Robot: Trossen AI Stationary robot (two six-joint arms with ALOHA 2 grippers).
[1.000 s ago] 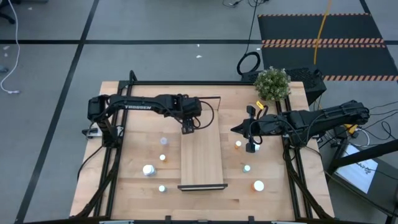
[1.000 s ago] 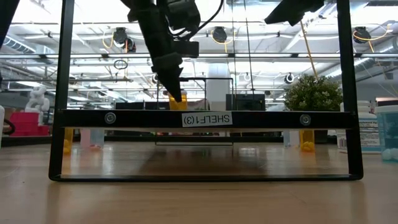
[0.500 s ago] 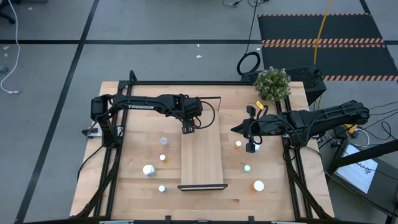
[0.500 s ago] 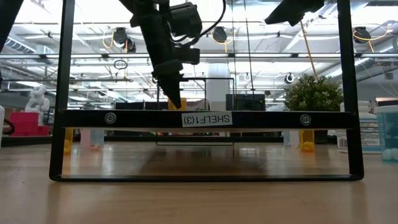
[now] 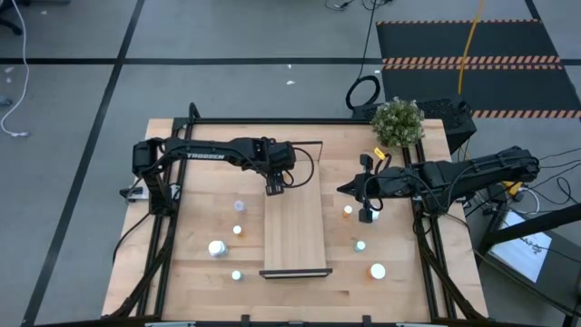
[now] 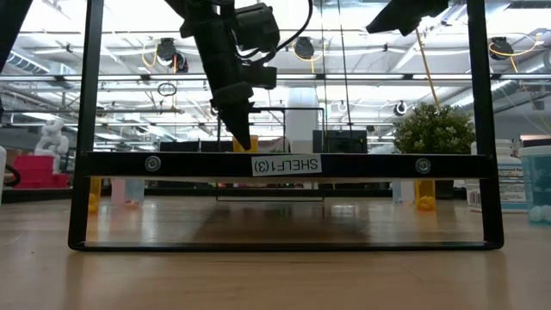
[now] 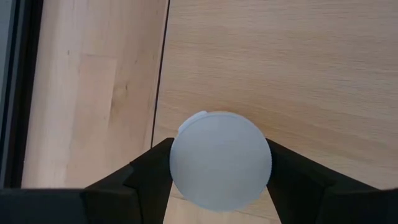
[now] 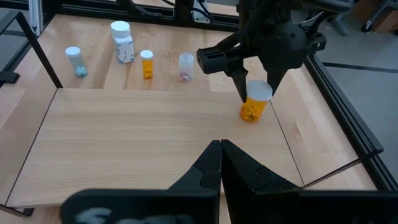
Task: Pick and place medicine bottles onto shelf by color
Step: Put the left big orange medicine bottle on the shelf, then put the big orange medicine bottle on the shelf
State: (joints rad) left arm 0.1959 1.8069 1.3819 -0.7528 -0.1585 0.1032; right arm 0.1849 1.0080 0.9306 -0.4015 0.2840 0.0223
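My left gripper (image 5: 273, 188) is part open around an orange bottle with a white cap (image 8: 252, 109) over the far left corner of the light-wood shelf (image 5: 295, 227). The left wrist view looks straight down on the cap (image 7: 221, 160), between the two dark fingers. My right gripper (image 5: 343, 189) is shut and empty, above the table just right of the shelf. Several more small bottles (image 5: 238, 230) stand on the table, left of the shelf and right of it (image 5: 360, 245). My left gripper has the bottle's white cap (image 7: 180, 163) between its two fingers, one on each side. The fingers come from above, pointing down. The bottle stands upright below them, its base (image 8: 249, 118) at the shelf's surface; whether it rests on it I cannot tell.
A pale blue bottle (image 8: 74, 60), a larger white one (image 8: 122, 40), an orange one (image 8: 147, 63) and a clear one (image 8: 186, 66) stand left of the shelf. A potted plant (image 5: 398, 121) is at the far right. Dark frame rails (image 6: 284, 164) edge the shelf's short ends.
My left gripper has gone down a little around the orange bottle toward the shelf, then kept still. My right gripper has not moved.
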